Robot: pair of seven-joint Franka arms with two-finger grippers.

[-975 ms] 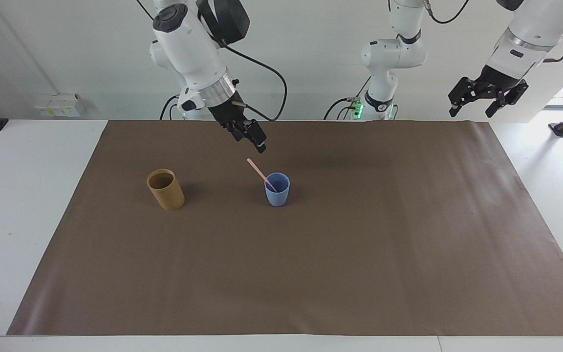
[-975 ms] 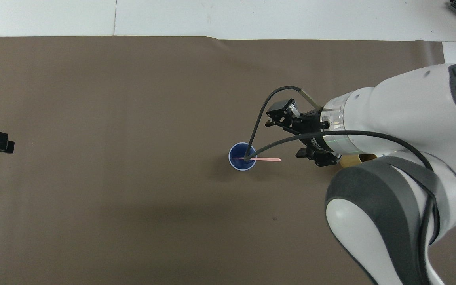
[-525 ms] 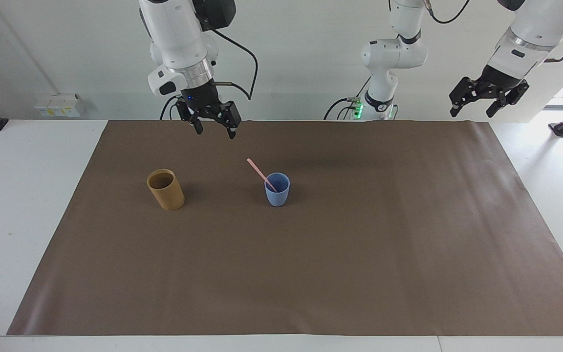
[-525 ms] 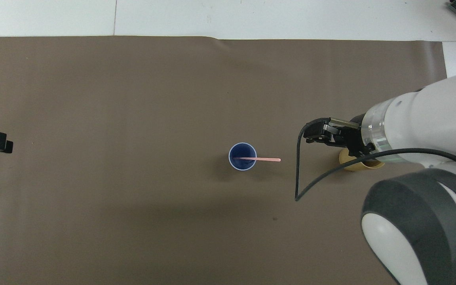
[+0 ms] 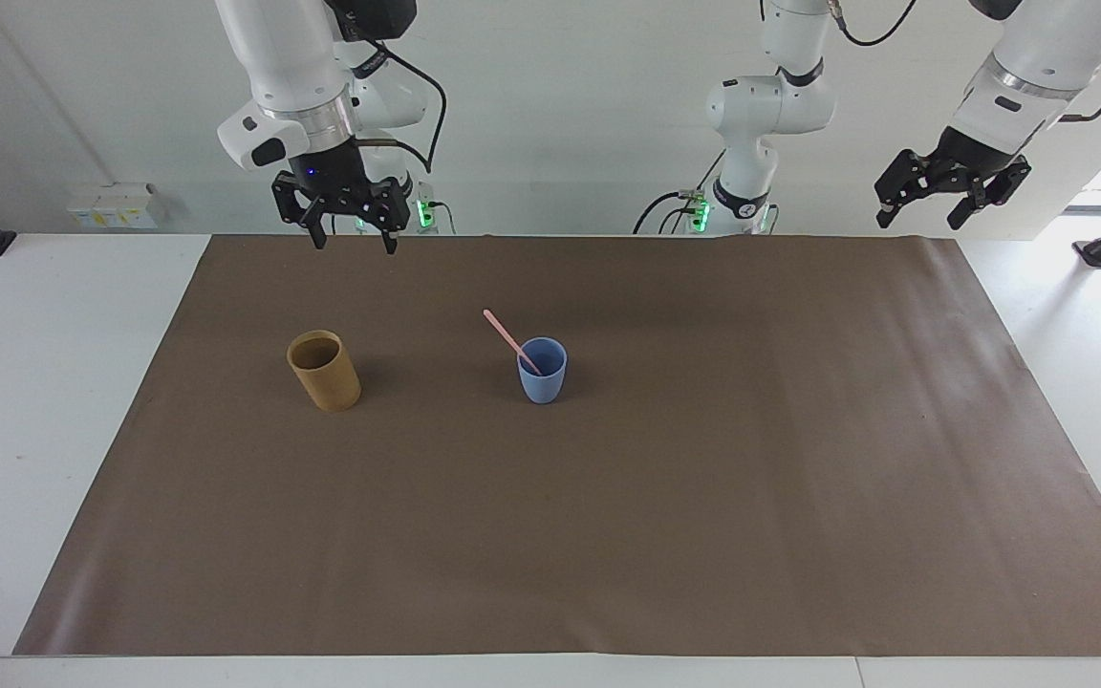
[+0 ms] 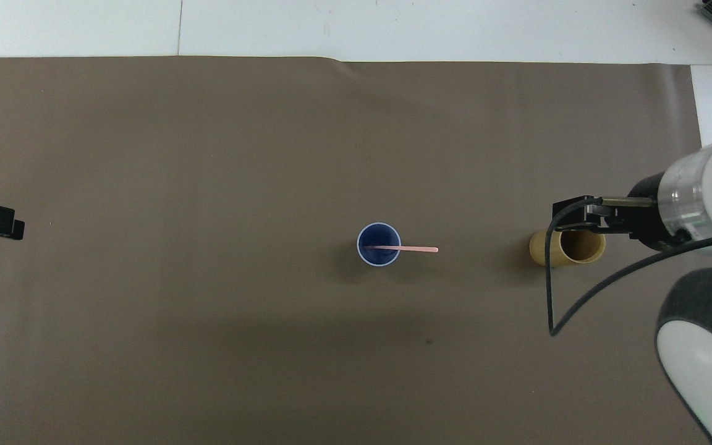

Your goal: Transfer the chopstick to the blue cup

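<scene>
Text: none readable anywhere.
Cups (image 5: pixel 542 370): plain, no print or brand.
Arms (image 5: pixel 766 105): white casings, no legible marking.
Mat (image 5: pixel 703 497): brown, unmarked.

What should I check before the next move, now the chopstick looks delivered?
1. Chopstick in blue cup: ok, lower end inside, top leaning over the rim toward the right arm's end.
2. Blue cup upright on the mat: ok.
3. Right gripper empty: ok, open, raised over the mat near the tan cup.
4. Left gripper out of the way: ok, open, waiting up high at its own end.
5. Tan cup undisturbed: ok, upright, nothing seen in it.
6. Chopstick stable in the cup: cannot tell, it only leans on the rim.
</scene>
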